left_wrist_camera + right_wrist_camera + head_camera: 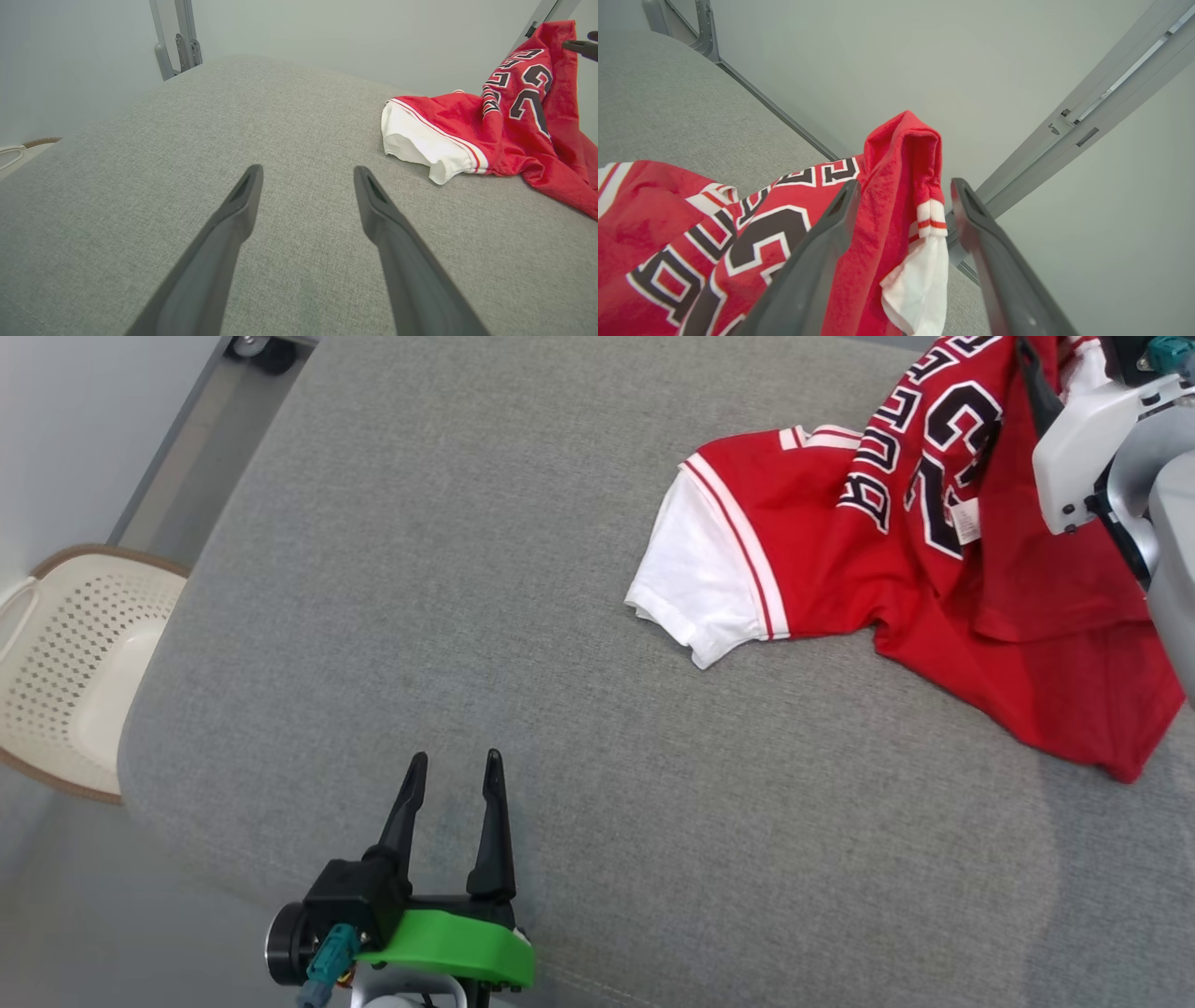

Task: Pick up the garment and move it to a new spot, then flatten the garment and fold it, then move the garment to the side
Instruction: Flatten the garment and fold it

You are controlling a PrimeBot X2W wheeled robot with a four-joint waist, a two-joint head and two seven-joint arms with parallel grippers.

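Toward the far right of the grey fabric-covered desk [523,616] lies the red garment [896,569], a jersey with dark numerals and a white sleeve [695,588] spilling out toward the middle. Most of it rests crumpled on the desk, but one red fold stands up in a peak between the fingers of the right pincer [906,186]. That pincer's jaws are spread wide, so the fold stands clear of both fingers and is not clamped. I judge the hoisted cloth to be propped there by its own stiffness, and likely to stay up once the arm moves.

The left pincer [456,761] hovers low over bare fabric near the front, jaws parted and holding nothing, apparently waiting to share the flattening.

The raised fold sits close to the desk's far edge, with a grey metal frame [1087,121] just beyond, so room is tight on that side. The rounded left edge drops off toward a pale perforated basket [65,644] on the floor. Between the left pincer and the sleeve stretches a broad bare area, the obvious place for spreading and folding.
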